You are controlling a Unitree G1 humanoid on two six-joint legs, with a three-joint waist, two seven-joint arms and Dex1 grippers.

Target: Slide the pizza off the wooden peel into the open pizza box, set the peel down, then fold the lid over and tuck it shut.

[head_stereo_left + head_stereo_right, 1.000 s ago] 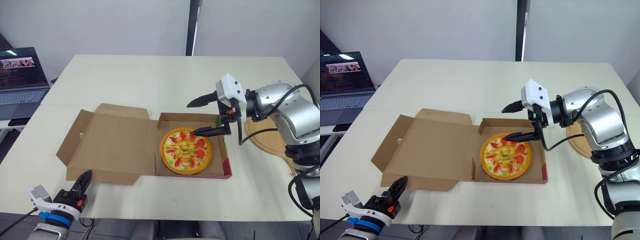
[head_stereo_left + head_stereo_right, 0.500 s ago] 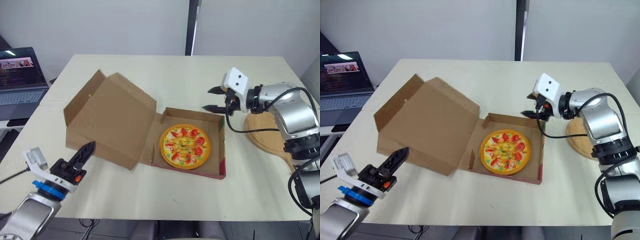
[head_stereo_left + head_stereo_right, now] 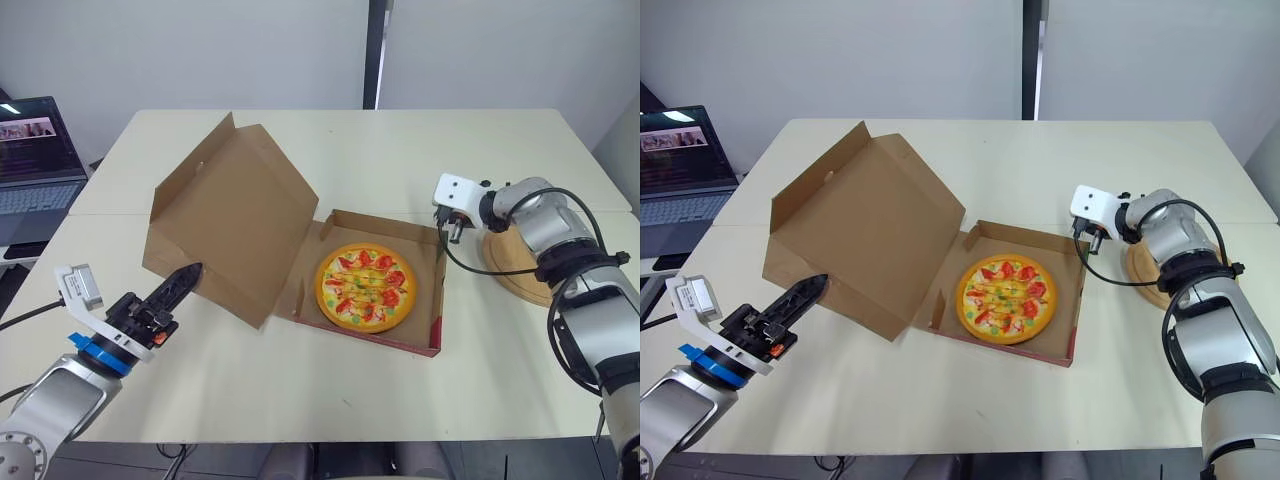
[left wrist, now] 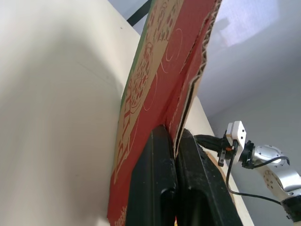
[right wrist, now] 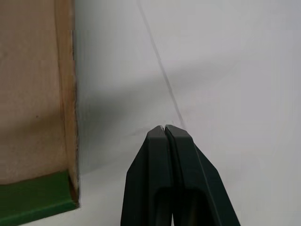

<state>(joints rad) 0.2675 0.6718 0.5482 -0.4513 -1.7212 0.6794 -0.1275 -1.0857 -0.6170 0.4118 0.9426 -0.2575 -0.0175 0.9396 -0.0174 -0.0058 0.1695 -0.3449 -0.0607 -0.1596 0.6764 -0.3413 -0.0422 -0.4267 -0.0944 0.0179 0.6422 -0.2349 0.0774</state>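
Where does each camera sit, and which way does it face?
Head stereo pair: facing down at the cream table, the open brown cardboard pizza box, both arms.
Left wrist: along the left hand, shut on the box's raised lid; right arm beyond.
Right wrist: along the shut right hand, at table and box corner.
Shared: the box.

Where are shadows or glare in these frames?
Left eye view: even light, faint shadow on the table under the raised lid. Left wrist view: soft shadow on the table beside the lid in the left gripper. Right wrist view: grey shadow on the table between right gripper and box wall. No hard glare.
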